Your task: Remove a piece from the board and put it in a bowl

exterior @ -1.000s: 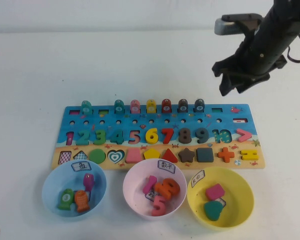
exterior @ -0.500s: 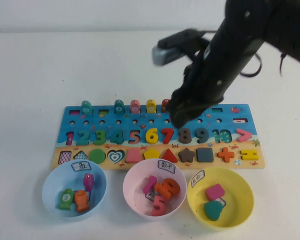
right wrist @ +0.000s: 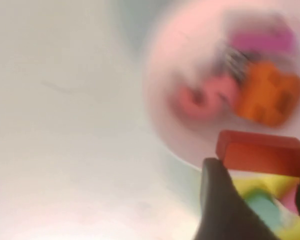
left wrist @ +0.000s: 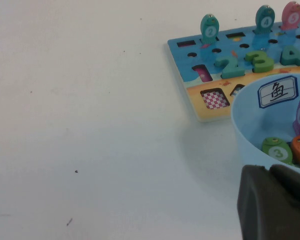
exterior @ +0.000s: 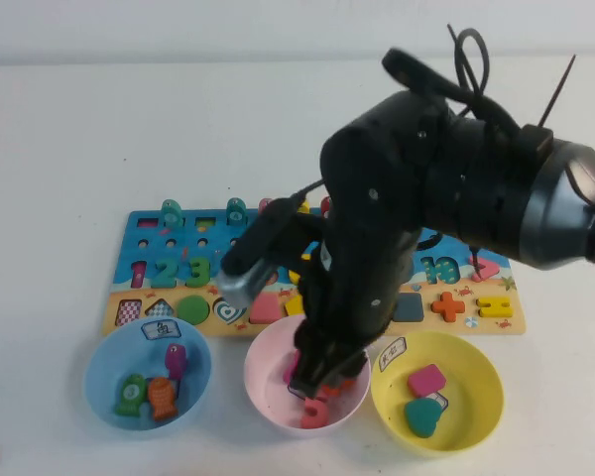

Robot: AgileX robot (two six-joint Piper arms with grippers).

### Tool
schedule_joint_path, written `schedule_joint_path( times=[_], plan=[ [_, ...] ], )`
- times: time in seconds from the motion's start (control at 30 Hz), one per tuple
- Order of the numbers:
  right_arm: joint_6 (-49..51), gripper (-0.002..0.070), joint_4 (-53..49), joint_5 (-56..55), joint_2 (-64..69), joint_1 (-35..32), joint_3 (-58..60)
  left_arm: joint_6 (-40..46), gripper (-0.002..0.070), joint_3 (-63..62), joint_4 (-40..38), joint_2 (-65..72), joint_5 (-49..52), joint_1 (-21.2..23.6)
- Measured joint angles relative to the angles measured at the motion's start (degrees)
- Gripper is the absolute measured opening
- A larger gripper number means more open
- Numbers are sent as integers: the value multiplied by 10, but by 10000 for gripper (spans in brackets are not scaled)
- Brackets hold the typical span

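White table; right gripper (right wrist: 260, 175) fingers pinching the piece (right wrist: 262, 153), left gripper (left wrist: 275, 205) unclear.

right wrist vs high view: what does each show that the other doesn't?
Right wrist only: the small flat red bar clamped in the right gripper.

High only: the long blue puzzle board, the light blue bowl, and the right arm over the board's middle, its gripper over the pink bowl, hiding the bar. The left gripper is barely in frame here, at the bottom left corner; its tip also shows in the left wrist view, beside the light blue bowl.

Both: the pink bowl of number pieces and the round yellow plastic bowl.
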Motion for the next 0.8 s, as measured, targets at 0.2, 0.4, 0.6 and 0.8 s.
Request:
schedule_joint_path(
  times=[0.2,0.4,0.6,0.8],
  plan=[
    [29,274,-46,-2,-44,-19,72,0,-5,0,0,0,0,0],
    [33,274,-49,-3,-84,-68,151,0,-5,0,0,0,0,0],
    [33,274,-50,-10,-84,-98,186,0,-5,0,0,0,0,0],
    [33,375,-35,-37,-84,-99,190,0,-5,0,0,0,0,0]
  ],
)
